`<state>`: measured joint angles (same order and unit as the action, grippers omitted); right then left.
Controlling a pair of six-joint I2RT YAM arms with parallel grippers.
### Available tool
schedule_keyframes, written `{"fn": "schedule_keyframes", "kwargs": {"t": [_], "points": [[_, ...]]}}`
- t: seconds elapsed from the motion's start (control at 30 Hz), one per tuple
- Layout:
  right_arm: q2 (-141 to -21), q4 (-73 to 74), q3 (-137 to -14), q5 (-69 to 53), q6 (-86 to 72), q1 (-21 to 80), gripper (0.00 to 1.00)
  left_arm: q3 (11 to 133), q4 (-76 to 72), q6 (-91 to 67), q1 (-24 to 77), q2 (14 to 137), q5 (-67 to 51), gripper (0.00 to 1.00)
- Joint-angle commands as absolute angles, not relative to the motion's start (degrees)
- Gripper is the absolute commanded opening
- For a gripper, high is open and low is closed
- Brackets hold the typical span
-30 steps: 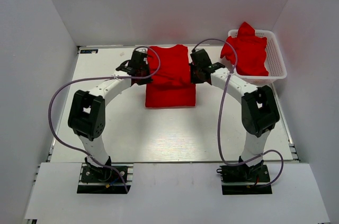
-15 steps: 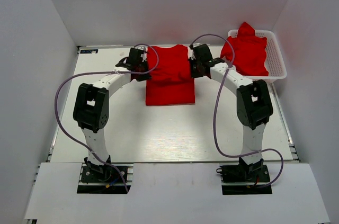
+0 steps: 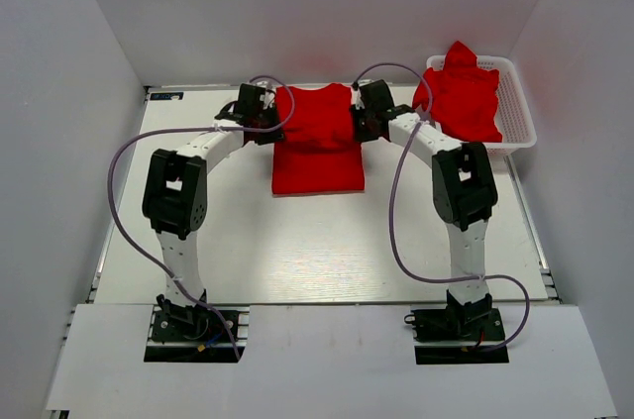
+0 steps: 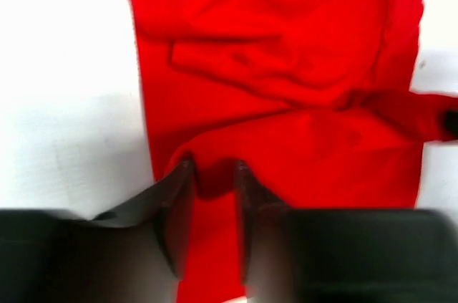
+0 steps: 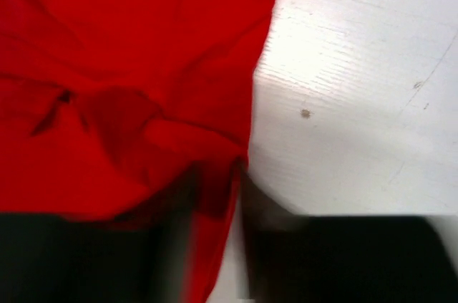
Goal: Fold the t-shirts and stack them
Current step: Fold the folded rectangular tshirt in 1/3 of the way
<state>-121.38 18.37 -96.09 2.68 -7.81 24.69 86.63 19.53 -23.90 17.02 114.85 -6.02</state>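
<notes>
Two arms, one white basket, one red t-shirt laid out, and one heap of red t-shirts, shirts in the heap uncountable.

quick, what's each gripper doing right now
left gripper: letting go of the t-shirt, at its left edge
right gripper: letting go of the same t-shirt, at its right edge

No text, brand, number or sign could be read in any of the views. A small dark sticker sat at the far left corner of the table, but it was too small to make out.
</notes>
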Motion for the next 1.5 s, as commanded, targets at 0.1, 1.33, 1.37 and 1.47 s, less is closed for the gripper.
{"fn": "schedule_keyframes", "kwargs": {"t": [0.1, 1.33, 1.37, 1.47], "points": [[-124.5, 21.1, -105.3, 3.8, -7.6, 23.3, 0.69, 92.0, 20.6, -23.2, 16.2, 115.5, -8.2, 0.97], [-127.5, 9.2, -99.8, -10.6, -4.1, 33.4, 0.9, 52.5, 27.8, -29.4, 16.2, 74.7, 4.0, 1.0], [-128.1, 8.0, -100.4, -8.7, -4.7, 33.3, 0.9, 52.5, 27.8, -29.4, 16.2, 74.7, 4.0, 1.0], [-129.6, 6.6, -103.8, -5.9, -5.0, 33.1, 0.9, 52.5, 27.8, -29.4, 16.2, 75.2, 3.5, 1.0]]}}
